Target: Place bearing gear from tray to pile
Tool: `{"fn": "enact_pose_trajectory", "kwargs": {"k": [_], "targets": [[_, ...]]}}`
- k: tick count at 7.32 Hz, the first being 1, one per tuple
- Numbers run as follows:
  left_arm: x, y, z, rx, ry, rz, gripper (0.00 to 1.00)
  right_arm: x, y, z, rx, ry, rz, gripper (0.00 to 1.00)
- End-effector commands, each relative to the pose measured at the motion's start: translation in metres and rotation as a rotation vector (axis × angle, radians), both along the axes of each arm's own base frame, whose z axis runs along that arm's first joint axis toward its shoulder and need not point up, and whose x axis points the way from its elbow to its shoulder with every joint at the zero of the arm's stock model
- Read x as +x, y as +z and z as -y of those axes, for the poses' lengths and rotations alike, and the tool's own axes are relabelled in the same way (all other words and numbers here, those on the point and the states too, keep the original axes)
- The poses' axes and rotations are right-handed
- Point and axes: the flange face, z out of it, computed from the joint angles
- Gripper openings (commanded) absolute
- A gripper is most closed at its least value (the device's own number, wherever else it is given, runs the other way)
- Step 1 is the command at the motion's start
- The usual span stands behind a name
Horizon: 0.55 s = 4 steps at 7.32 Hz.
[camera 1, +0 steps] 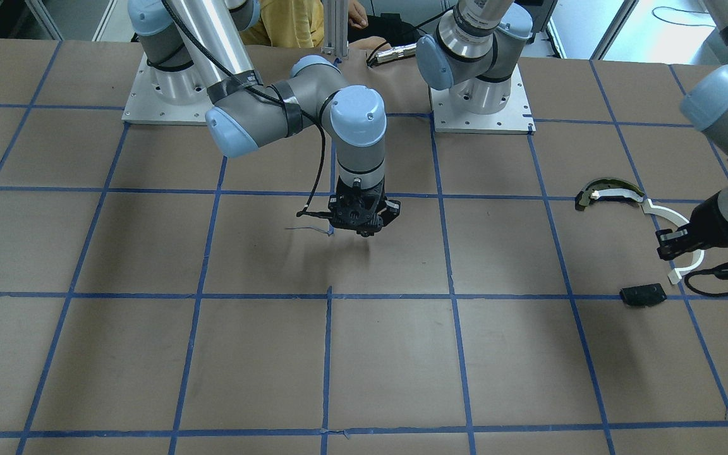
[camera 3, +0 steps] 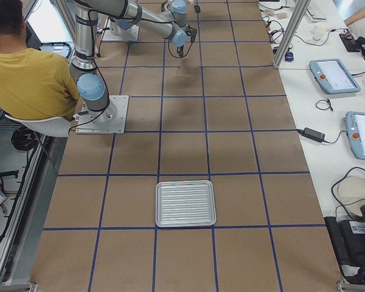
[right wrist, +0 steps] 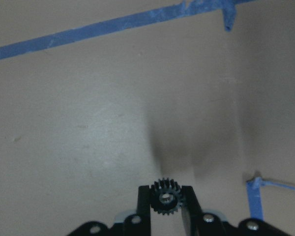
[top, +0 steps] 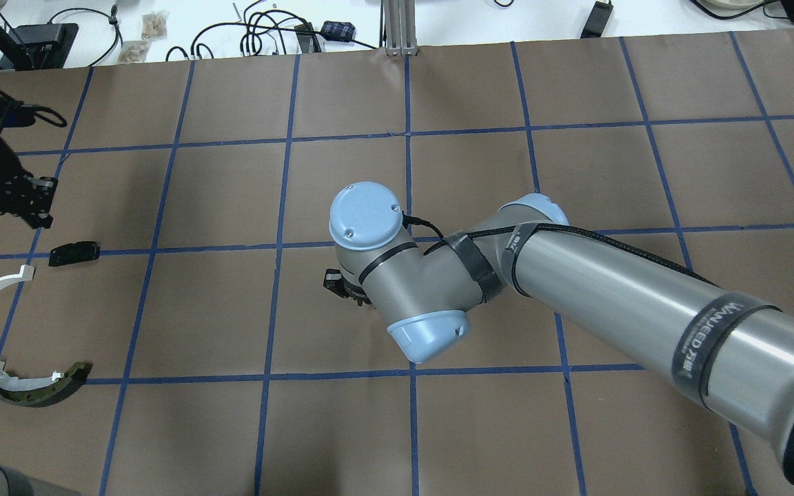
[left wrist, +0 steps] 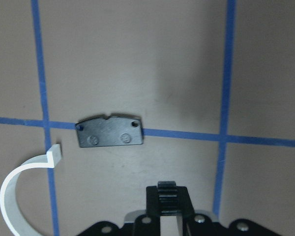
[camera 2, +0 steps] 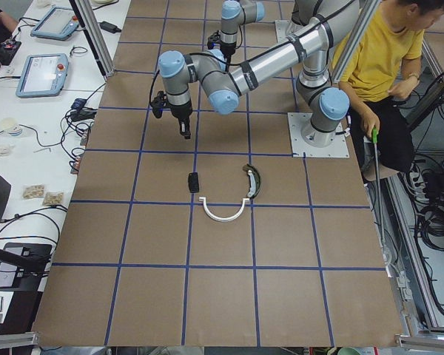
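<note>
Nearest the lens, the right claw (right wrist: pixel 165 196) is closed to a narrow gap on a small black gear (right wrist: pixel 165 197). The gear's face is turned to the camera and a finger presses each side. Brown paper fills the view beyond it, with a blue tape line (right wrist: pixel 103 27) at 12 o'clock.

The left claw (left wrist: pixel 168 192) is likewise nearly closed, on a second gear (left wrist: pixel 168 188) seen edge-on. At its 11 o'clock a flat black plate (left wrist: pixel 109 132) lies across a tape line, with a strip of bare paper between plate and fingers. At 9 o'clock is the tabbed end of a white arc (left wrist: pixel 32 164), near the plate but apart from it.

In the overhead view the pile sits at the table's (camera 1: pixel 402 354) 8 o'clock, near the left edge. A dark shoe (top: pixel 32 393) touches the arc's other end. The right claw hangs about mid-table, well apart from the pile.

The tray (camera 3: pixel 185 203) lies at 6 o'clock in the right-side view, far from both arms, its near edge along a tape line.

Count: two gears, one arc, one shoe, one plate and one tray.
</note>
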Motion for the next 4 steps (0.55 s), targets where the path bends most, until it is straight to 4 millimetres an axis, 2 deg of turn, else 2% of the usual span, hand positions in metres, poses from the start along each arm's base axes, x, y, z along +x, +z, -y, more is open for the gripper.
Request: {"fn": "enact_pose_trajectory", "kwargs": {"k": [1, 2, 3, 4], "targets": [[0.071, -0.047, -0.059, 0.083, 0.044, -0.083, 0.0, -0.02, -0.002, 0.029, -0.043, 0.02, -0.045, 0.88], [0.072, -0.056, -0.06, 0.095, 0.054, -0.096, 0.0, -0.056, 0.011, 0.061, -0.061, -0.051, -0.053, 1.0], [0.069, -0.066, -0.06, 0.107, 0.06, -0.11, 0.0, -0.084, 0.039, 0.083, -0.049, -0.066, -0.062, 1.0], [0.068, -0.07, -0.058, 0.11, 0.056, -0.119, 0.0, -0.118, 0.072, 0.105, -0.026, -0.007, -0.098, 1.0]]}}
